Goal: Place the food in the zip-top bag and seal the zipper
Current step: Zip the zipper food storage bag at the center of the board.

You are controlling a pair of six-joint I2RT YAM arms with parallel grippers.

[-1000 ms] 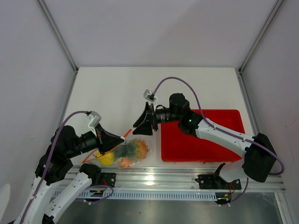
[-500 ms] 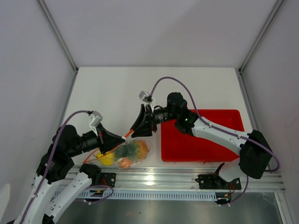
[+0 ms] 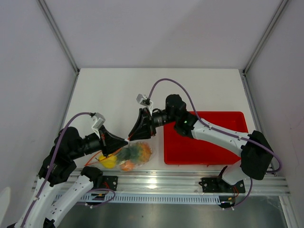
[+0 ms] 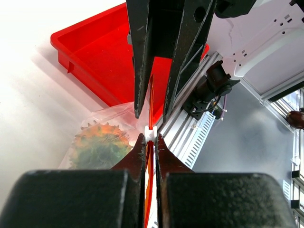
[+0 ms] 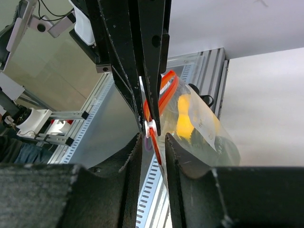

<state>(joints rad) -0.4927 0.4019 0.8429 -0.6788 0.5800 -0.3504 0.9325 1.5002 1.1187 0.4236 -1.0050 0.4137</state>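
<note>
The clear zip-top bag [image 3: 129, 156] lies at the table's near edge with the pineapple [image 3: 136, 152], the yellow pear and the orange ball [image 3: 127, 165] inside; I see no green fruit. My left gripper [image 3: 124, 141] is shut on the orange-red zipper [image 4: 151, 99] just behind its white slider [image 4: 150, 133]. My right gripper [image 3: 131, 137] faces it tip to tip. Its fingers [image 5: 137, 142] straddle the zipper [image 5: 164, 88] a little apart, right at the slider [image 5: 152, 127]. The pineapple shows through the bag in the left wrist view [image 4: 97, 147].
The red tray [image 3: 204, 142] sits right of the bag, under my right arm. The aluminium rail [image 3: 180, 183] runs along the near table edge just below the bag. White walls close in the left, far and right sides.
My right gripper has slid left along the zipper and now meets my left gripper's tips. The left gripper and the bag have stayed put.
</note>
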